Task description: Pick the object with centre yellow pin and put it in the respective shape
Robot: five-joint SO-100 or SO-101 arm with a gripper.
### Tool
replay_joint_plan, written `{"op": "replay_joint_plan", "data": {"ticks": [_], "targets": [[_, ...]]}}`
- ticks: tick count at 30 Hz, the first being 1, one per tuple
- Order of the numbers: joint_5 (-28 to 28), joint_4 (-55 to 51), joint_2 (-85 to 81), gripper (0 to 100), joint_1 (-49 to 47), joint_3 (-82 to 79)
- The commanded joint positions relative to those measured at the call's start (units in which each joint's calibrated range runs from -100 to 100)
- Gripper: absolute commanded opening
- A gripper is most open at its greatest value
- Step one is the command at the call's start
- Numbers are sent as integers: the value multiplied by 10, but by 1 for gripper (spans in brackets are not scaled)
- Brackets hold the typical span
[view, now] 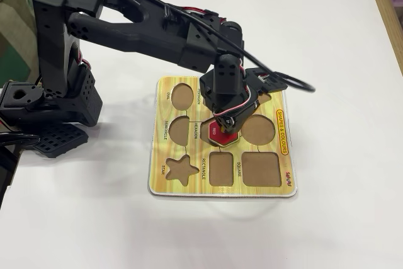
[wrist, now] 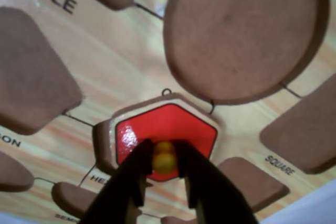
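Observation:
The object with centre yellow pin (wrist: 168,127) is a flat red hexagon with a light rim. It lies at the middle of the yellow shape board (wrist: 121,61). My gripper (wrist: 164,158) comes in from the bottom of the wrist view. Its black fingers are shut on the yellow knob (wrist: 164,162). A brown sliver of the hexagon recess (wrist: 102,148) shows along the piece's left edge, so the piece sits slightly off or above it. In the fixed view the red piece (view: 218,134) peeks out under the gripper (view: 225,127) at the centre of the board (view: 277,187).
Beside the piece are the round circle recess (wrist: 241,30) (view: 257,129), the square recess (view: 261,168), the rectangle recess (view: 221,168) and the star recess (view: 181,168). The arm's black base (view: 56,92) stands left of the board on a white table. A wooden edge (view: 385,4) runs along the far right.

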State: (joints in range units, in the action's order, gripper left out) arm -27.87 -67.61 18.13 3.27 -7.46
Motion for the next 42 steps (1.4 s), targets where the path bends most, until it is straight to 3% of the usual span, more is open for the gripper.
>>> {"op": "replay_joint_plan", "data": {"ticks": [1,14,34,39,42], "targets": [[-8,5,-36,1,-3,-25],[-10,8,-98,1,2,-108],[-10,32,-93,1,8,-90],[-11,32,-99,17,8,-90],[-11,32,-101,19,8,-89]]}}
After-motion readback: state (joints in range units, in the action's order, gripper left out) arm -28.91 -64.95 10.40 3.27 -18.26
